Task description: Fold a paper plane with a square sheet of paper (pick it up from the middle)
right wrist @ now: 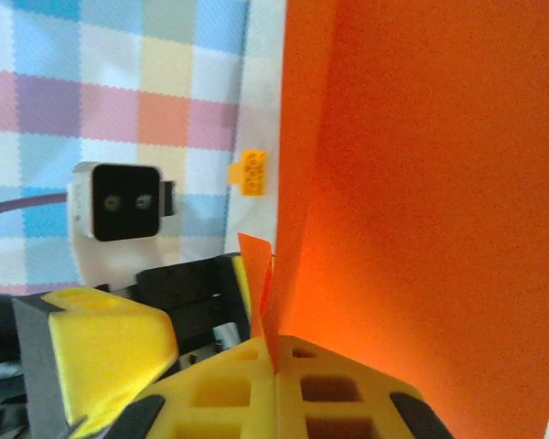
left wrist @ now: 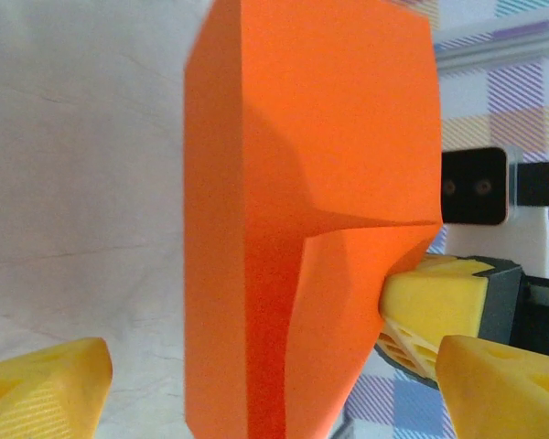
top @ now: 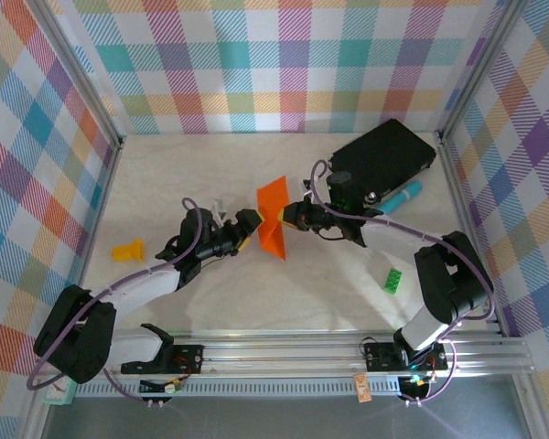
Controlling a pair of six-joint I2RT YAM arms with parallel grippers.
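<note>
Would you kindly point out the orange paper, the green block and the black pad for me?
Orange paper (top: 274, 199), top view, centre of its upper flap.
Green block (top: 393, 280), top view, its top face.
Black pad (top: 384, 154), top view, middle of its top surface.

Bright, even overhead light; soft shadows on pale marbled tabletop (top: 284, 297); thin bright orange paper sheet (left wrist: 329, 137) slightly blurred close-up.

Folded orange paper sheet (top: 273, 199), upright
</note>
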